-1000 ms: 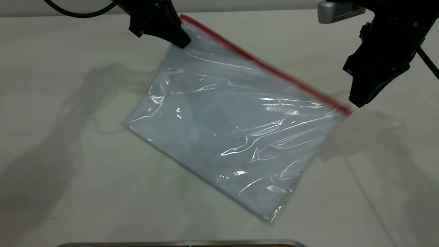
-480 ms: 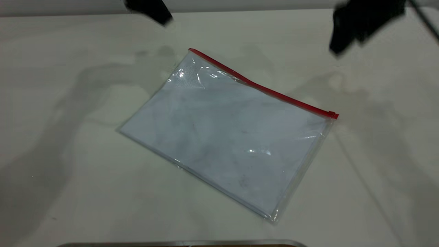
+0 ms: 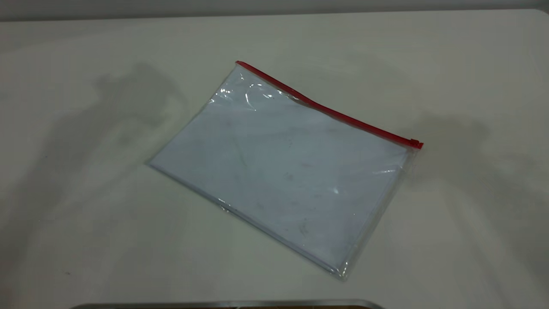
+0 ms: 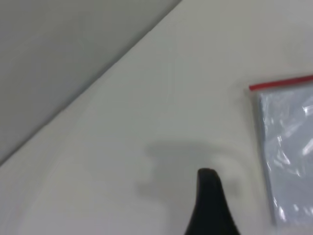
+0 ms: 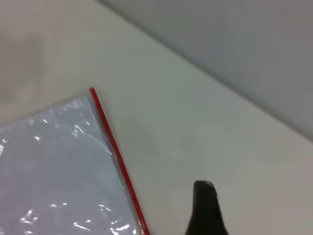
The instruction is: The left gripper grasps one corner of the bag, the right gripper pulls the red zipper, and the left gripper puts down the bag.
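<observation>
white table (image 3: 85,240), bag (image 3: 283,171) flat on it

Bench (image 3: 107,240): matte off-white top, soft grey shadows spread across it left and right, a grey wall (image 3: 274,6) rising directly behind its far edge, a thin metallic strip (image 3: 227,304) lying along its near edge.

clear bag (image 3: 283,171) over white sheets, red zipper (image 3: 326,110), black left claw (image 4: 211,205), off-white table (image 3: 85,214).
</observation>
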Action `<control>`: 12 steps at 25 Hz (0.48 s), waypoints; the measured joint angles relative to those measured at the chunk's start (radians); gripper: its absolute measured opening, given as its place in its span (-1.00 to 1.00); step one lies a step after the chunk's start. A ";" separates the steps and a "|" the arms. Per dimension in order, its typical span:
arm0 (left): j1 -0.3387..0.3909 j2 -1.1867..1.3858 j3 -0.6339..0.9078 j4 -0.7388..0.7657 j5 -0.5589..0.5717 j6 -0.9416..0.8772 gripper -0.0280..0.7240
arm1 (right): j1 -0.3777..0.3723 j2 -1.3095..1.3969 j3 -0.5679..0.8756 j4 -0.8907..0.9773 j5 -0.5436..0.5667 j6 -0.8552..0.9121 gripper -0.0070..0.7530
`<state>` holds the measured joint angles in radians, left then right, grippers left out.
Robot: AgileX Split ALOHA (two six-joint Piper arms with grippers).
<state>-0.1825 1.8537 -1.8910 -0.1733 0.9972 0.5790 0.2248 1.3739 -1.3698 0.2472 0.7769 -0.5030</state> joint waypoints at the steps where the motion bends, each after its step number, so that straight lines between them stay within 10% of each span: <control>1: 0.000 -0.029 0.000 0.027 0.047 -0.037 0.64 | 0.000 -0.043 0.000 0.000 0.029 0.012 0.54; 12: 0.000 -0.265 0.095 0.209 0.171 -0.418 0.64 | 0.000 -0.473 0.061 0.000 0.363 0.115 0.54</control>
<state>-0.1825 1.5889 -1.7965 0.0354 1.1679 0.1613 0.2248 0.9012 -1.3086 0.2472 1.1400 -0.3885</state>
